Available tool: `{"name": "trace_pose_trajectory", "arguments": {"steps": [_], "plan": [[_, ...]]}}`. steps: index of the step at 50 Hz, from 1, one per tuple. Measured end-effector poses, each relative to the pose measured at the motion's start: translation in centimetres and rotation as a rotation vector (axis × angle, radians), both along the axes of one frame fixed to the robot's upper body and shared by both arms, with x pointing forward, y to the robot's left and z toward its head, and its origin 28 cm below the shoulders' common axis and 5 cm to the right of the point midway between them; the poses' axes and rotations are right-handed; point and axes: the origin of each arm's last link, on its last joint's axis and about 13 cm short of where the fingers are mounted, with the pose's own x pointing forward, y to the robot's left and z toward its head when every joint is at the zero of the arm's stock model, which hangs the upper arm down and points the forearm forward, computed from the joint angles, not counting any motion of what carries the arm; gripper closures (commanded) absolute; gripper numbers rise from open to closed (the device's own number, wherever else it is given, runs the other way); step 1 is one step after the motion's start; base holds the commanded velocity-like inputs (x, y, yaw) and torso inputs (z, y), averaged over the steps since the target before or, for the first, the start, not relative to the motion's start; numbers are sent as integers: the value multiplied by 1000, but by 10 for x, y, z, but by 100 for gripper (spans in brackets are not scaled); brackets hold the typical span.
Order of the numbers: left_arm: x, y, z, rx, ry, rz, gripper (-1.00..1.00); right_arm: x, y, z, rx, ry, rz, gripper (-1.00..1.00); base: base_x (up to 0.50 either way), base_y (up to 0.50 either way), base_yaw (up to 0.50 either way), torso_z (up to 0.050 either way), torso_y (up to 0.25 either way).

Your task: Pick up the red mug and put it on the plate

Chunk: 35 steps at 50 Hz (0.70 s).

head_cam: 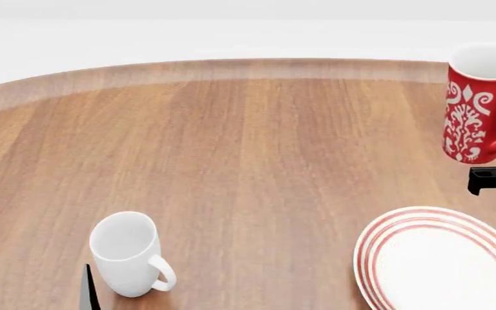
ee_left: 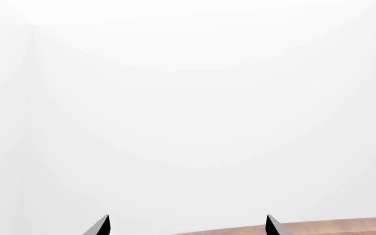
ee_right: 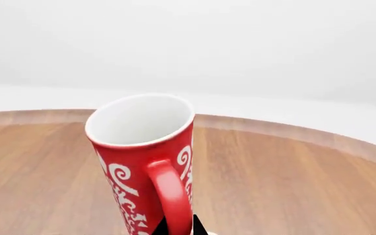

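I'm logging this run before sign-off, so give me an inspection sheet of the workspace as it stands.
Surface: round wooden table, bare across the middle.
Job's things: red mug upright, appearing lifted above the table, beyond the plate; plate is bare, red-ringed, at the near right.
Clutter: plain white mug upright at the near left, handle toward the plate's side.
Grippers: right gripper shut on the red mug's handle; left gripper open, holding nothing, beside the white mug.
Cables: nothing seen.
Surroundings: plain white walls and floor, nothing else seen.
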Motion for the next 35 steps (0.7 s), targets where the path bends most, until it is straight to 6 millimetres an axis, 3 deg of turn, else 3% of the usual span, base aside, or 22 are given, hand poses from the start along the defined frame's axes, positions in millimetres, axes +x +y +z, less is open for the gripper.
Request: {"name": "trace_pose_trajectory", "arguments": {"steps": [13, 35], "plan": [[0, 0, 0, 1, 0, 1, -100, 15, -11, -7, 28, 27, 35, 100, 0, 0, 0, 0, 0], [0, 0, 0, 5, -3, 1, -100, 19, -29, -32, 101, 35, 72, 100, 0, 0, 0, 0, 0]]}}
